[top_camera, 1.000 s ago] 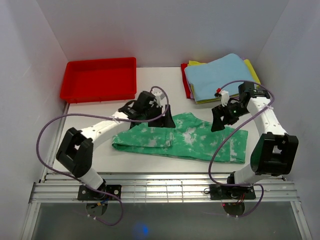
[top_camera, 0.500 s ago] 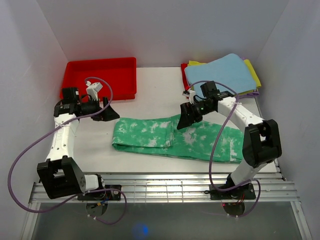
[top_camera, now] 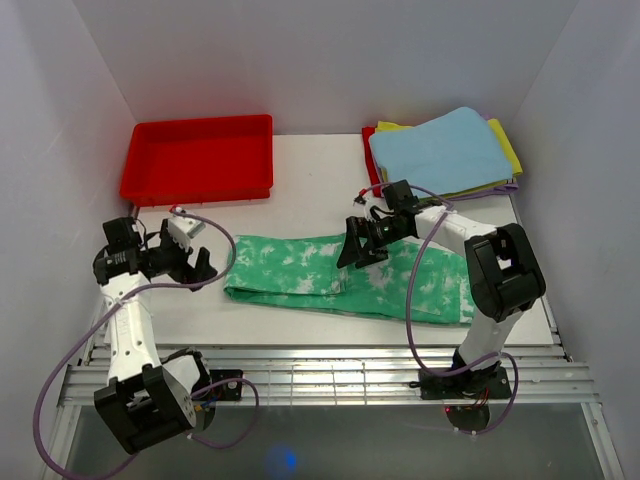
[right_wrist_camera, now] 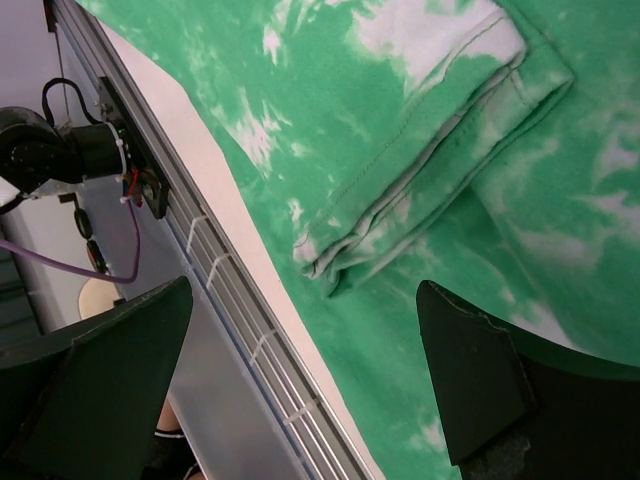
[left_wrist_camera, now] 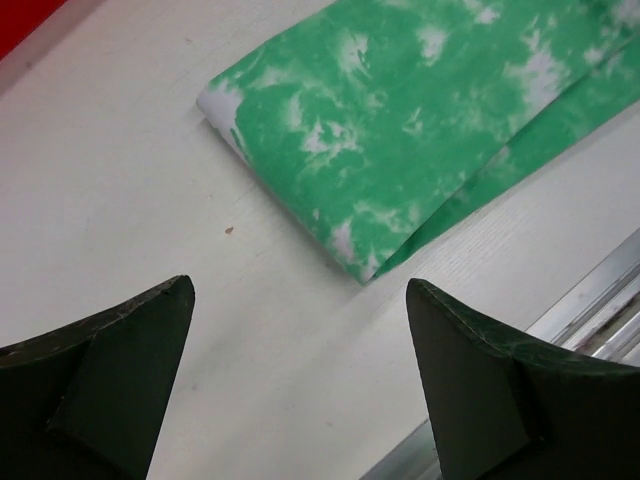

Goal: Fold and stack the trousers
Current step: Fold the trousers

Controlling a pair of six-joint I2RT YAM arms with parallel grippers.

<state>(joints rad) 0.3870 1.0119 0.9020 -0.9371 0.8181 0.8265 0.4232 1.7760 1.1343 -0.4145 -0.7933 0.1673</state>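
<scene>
**Both grippers wide open at the ends of the top fold**

The trousers (top_camera: pixel 300 272) lie flat as a long green and white band across the near half of the table (top_camera: pixel 300 190), running parallel to its near edge. They reach from left of centre almost to the right edge. The left part carries a second layer folded over it, and the hemmed end of that layer sits near the middle of the band.

The left gripper (top_camera: pixel 204 268) is near the table's left edge, just beside the left end of the trousers. It is apart from the cloth, and its fingers (left_wrist_camera: pixel 110 370) stand wide apart over bare table.

The right gripper (top_camera: pixel 356 250) is over the middle of the band, at the hemmed end of the folded layer. Its jaws are spread wide too, one on each side of that hem in the right wrist view. Whether the tips touch the fabric cannot be told.

A red tray (top_camera: pixel 197 192) sits in the far left corner. A stack of cloths sits in the far right corner, with a light blue cloth (top_camera: pixel 440 150) on top of a yellow cloth (top_camera: pixel 506 142).
</scene>
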